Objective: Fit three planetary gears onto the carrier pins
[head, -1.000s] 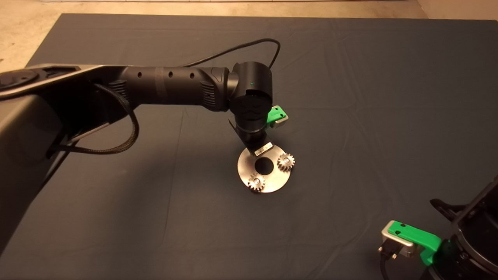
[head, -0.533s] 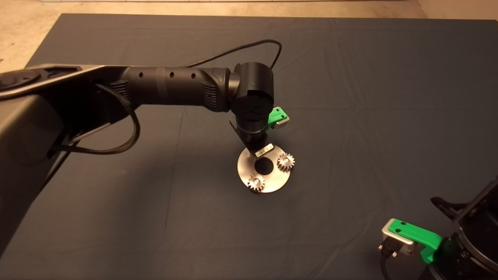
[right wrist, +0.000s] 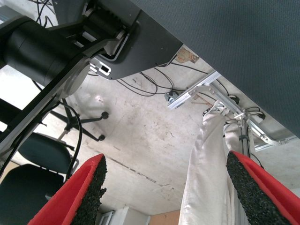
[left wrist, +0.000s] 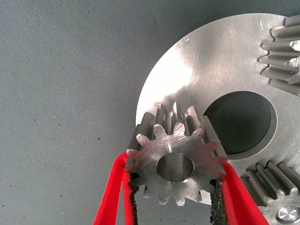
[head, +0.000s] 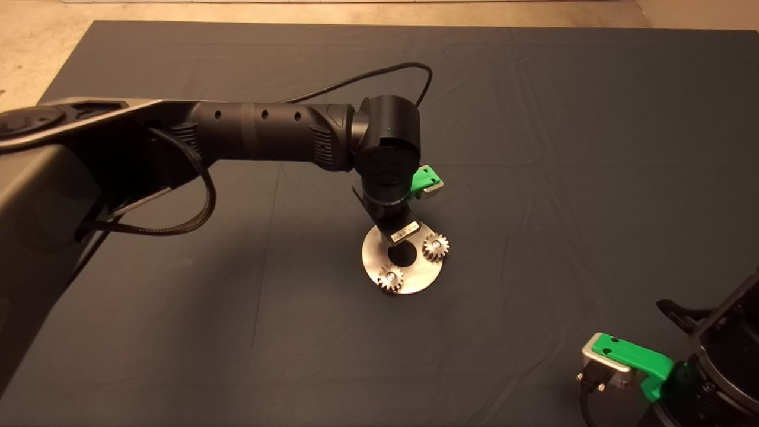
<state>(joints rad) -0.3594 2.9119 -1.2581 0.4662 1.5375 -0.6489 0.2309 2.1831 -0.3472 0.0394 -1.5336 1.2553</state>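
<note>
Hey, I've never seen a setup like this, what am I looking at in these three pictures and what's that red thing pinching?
It is a two-armed robot at a table with a dark mat. The overhead picture shows its left arm reaching over a shiny metal disc that already carries two small gears. A camera on that wrist shows the left pincer gripping a third gear just above the disc's edge. The right pincer waits open at the table's lower right, its camera seeing floor, cables and chairs.

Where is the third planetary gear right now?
In the left wrist view the third planetary gear sits clamped in the left end effector, over the disc's rim beside its central hole.
</note>
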